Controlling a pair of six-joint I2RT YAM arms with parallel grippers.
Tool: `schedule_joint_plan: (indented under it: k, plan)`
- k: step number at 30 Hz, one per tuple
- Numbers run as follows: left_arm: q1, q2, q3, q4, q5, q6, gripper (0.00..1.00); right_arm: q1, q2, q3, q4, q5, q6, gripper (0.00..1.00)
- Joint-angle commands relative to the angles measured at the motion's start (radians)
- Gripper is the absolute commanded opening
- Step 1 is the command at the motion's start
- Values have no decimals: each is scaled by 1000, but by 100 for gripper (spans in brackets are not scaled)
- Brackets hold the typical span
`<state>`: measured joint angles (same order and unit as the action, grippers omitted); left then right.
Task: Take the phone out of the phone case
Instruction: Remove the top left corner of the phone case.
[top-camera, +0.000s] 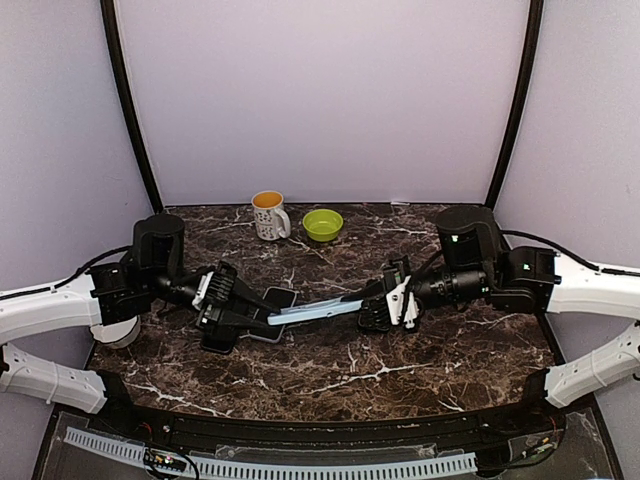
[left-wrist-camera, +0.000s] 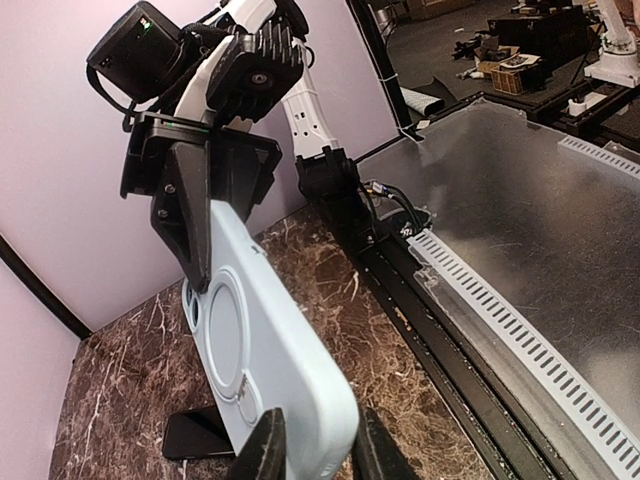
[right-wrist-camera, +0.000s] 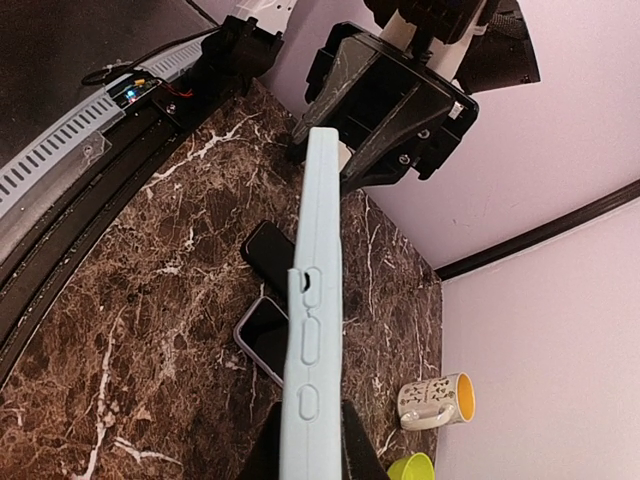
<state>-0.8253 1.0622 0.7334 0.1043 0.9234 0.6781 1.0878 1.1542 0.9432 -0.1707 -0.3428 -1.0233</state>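
A light blue phone case (top-camera: 315, 308) hangs level above the table between both arms. My left gripper (top-camera: 262, 320) is part open around its left end, with a finger (left-wrist-camera: 262, 452) at the case's back (left-wrist-camera: 260, 340) and the other at the far face. My right gripper (top-camera: 368, 305) is shut on the right end, its fingers (right-wrist-camera: 262, 452) pressed to both faces of the edge-on case (right-wrist-camera: 315, 260). The case's open face is turned away, so I cannot tell whether the phone is inside.
Under the case lie a dark phone (right-wrist-camera: 265, 248) and a lilac-rimmed phone (right-wrist-camera: 262, 335) on the marble table (top-camera: 400, 370). A white mug (top-camera: 268, 214) and a green bowl (top-camera: 322, 223) stand at the back. A black rail (left-wrist-camera: 440, 330) edges the table's front.
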Motion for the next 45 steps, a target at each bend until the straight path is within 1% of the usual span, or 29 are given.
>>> schedule_joint_plan:
  k: [1,16,30,38,45]
  plan:
    - [-10,7,-3,-25,14,10,25,24,-7,52,62,-16,-41,0]
    - [-33,26,6,-68,10,27,23,76,23,35,61,74,-175,0]
    - [-53,40,8,-89,-22,49,22,109,38,39,52,109,-224,0]
    - [-70,47,10,-99,-46,65,22,135,47,54,12,150,-277,0]
    - [-88,56,14,-138,-72,91,21,147,44,59,-4,139,-289,0]
